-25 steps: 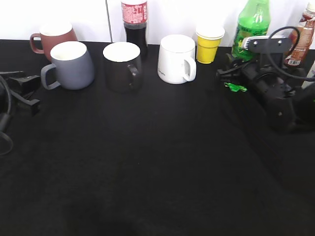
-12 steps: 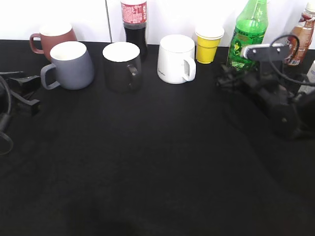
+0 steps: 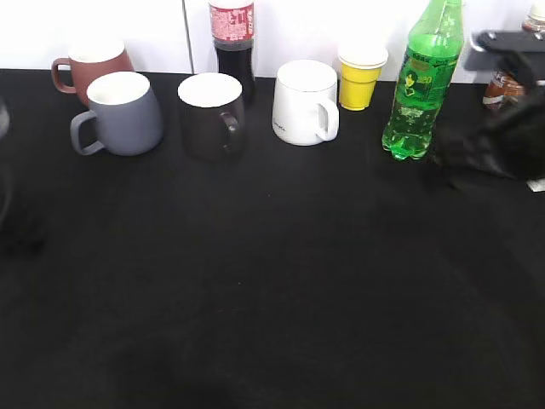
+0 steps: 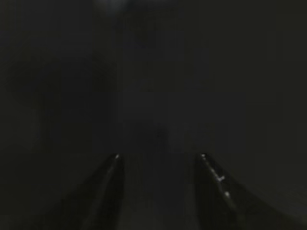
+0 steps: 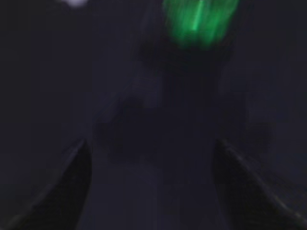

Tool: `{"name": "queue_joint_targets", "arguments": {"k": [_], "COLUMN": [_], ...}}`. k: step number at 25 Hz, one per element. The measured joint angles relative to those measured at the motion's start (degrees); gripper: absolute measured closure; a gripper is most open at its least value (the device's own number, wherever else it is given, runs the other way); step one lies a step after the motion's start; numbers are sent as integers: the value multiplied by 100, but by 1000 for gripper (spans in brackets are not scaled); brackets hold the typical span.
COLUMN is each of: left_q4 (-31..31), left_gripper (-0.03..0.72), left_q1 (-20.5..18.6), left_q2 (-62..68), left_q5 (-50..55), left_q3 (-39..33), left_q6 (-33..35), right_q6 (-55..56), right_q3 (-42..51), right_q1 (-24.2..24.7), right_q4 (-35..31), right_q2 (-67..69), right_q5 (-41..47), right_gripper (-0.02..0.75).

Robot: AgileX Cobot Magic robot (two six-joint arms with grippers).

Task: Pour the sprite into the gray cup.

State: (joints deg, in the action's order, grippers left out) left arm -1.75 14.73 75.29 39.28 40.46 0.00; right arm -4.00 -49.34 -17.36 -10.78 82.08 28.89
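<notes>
The sprite (image 3: 421,85), a tall green bottle, stands upright and free at the back right of the black table. It shows as a green blur at the top of the right wrist view (image 5: 199,21). The gray cup (image 3: 123,112) stands upright at the back left, handle to the left. My right gripper (image 3: 447,158) is a dark blur just right of the bottle, apart from it. Its fingers (image 5: 151,143) are spread wide and empty. My left gripper (image 4: 159,155) is open and empty over dark table. It does not show clearly in the exterior view.
A black mug (image 3: 211,115), a white mug (image 3: 305,102), a reddish-brown mug (image 3: 85,68), a cola bottle (image 3: 233,43) and a yellow paper cup (image 3: 361,77) line the back. A brown bottle (image 3: 501,85) stands at the far right.
My right gripper has drawn back to the right, away from the sprite, which now stands fully in view. My left arm has moved toward the front at the left edge of the exterior view.
</notes>
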Motion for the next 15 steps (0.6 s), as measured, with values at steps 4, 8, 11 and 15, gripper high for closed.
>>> {"name": "queue_joint_targets", "arguments": {"k": [4, 8, 11, 15], "left_q4": [27, -283, -302, -63], "left_gripper": [319, 318, 318, 318], "left_q1": [0, 0, 0, 0], "left_q2": [-448, -2463, -4593, -6690], "left_q5": [2336, 2814, 3039, 3059], "left_q3": [331, 331, 336, 338], "left_q6": [0, 0, 0, 0], "right_q6": [-2, 96, 437, 485], "right_q3": [-183, -183, -183, 538], "right_q1": [0, 0, 0, 0], "right_q4": [191, 284, 302, 766], "right_q2": [-555, -2183, -3973, -5935], "right_q5": [2175, 3176, 3316, 3347], "right_gripper": [150, 150, 150, 150]}}
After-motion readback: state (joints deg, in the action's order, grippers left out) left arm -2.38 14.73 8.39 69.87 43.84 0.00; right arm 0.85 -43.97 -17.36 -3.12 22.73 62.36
